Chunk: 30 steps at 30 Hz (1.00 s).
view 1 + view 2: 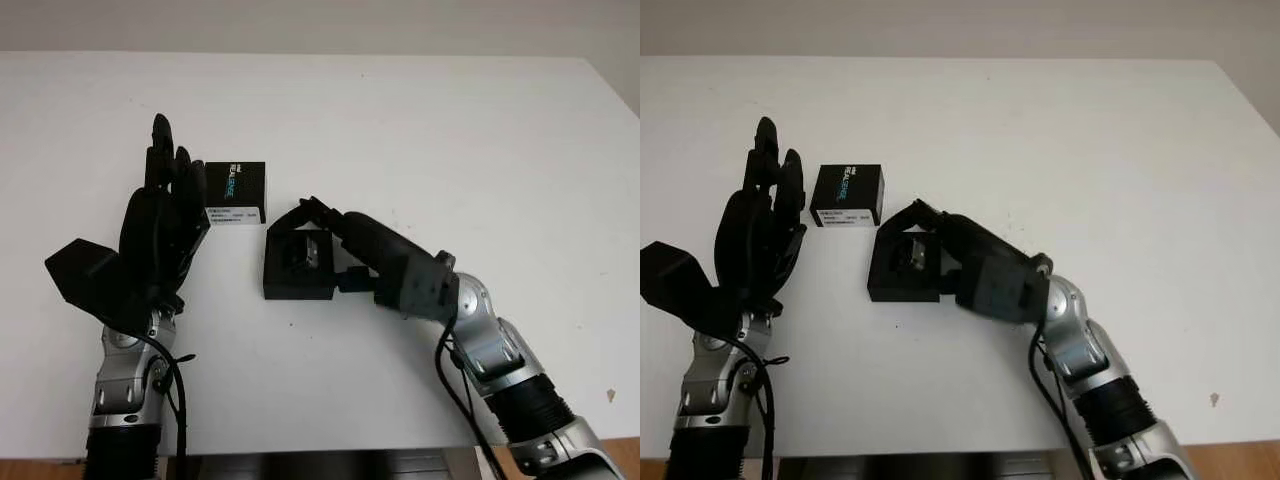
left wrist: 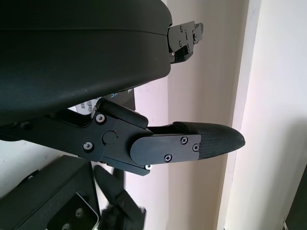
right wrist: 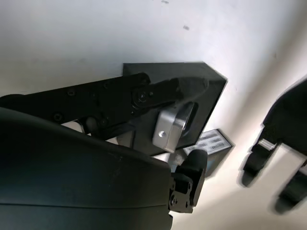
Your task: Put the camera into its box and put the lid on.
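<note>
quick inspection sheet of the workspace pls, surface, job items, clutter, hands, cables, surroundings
surface: white table, a few small dark specks near its front edge.
job's things: black box open at table centre; silver camera over the box's opening, whether seated cannot be told. lid, black with a white label, lies on the table beside the box, on the far left, apart from it.
clutter: nothing seen.
hands: right hand at the box, fingers around the camera. left hand open, raised upright just left of the lid, holding nothing.
cables: black cables run along both forearms, off the table.
surroundings: pale wall beyond the far edge; wood-coloured floor at the bottom corners.
</note>
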Motion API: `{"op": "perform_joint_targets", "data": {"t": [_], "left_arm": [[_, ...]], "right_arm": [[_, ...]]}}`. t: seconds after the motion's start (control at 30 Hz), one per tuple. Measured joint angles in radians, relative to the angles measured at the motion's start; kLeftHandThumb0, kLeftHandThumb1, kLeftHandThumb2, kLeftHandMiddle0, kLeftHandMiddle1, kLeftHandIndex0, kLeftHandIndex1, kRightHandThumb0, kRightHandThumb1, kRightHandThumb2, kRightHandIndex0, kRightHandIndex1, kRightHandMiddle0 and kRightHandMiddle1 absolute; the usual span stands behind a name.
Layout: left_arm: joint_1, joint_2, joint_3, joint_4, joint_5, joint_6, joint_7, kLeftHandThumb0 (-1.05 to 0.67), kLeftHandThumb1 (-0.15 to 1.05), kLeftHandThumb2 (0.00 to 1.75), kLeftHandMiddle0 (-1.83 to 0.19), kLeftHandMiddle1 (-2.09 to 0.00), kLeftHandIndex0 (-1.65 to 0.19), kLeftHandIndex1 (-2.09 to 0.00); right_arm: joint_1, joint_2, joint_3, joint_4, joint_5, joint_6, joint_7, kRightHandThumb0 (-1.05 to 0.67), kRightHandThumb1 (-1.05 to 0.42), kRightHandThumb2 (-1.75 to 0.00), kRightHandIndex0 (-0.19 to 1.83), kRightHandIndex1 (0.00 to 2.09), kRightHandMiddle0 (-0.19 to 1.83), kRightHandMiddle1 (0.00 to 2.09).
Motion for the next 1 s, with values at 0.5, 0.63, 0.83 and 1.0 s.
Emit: {"op": "perform_joint_targets", "data": {"t": [0.5, 0.63, 0.83, 1.0], "left_arm": [[0.003, 0.000, -0.001, -0.016, 0.000, 0.001, 0.001, -0.72, 1.05, 0.46, 0.19, 0.00, 0.19, 0.00], [0.004, 0.000, -0.001, -0.019, 0.000, 0.005, 0.000, -0.72, 1.05, 0.47, 0.19, 0.00, 0.19, 0.00], [0.010, 0.002, -0.001, -0.030, 0.001, 0.005, 0.000, -0.72, 1.05, 0.49, 0.19, 0.00, 0.19, 0.00], [0.012, 0.002, -0.001, -0.036, 0.001, 0.012, 0.001, -0.73, 1.05, 0.48, 0.19, 0.00, 0.19, 0.00]], "right_arm": [[-0.113, -0.135, 0.024, 0.195, -0.299, -0.526, -0.261, -0.81, -1.05, -0.53, -0.19, 0.05, -0.14, 0.18], [-0.131, -0.150, 0.028, 0.202, -0.320, -0.526, -0.254, -0.84, -1.05, -0.54, -0.19, 0.05, -0.14, 0.16], [-0.154, -0.165, 0.045, 0.214, -0.365, -0.483, -0.222, -0.87, -1.05, -0.56, -0.19, 0.01, -0.19, 0.08], [-0.166, -0.170, 0.068, 0.225, -0.387, -0.449, -0.191, -0.85, -1.05, -0.54, -0.17, 0.03, -0.16, 0.08]]}}
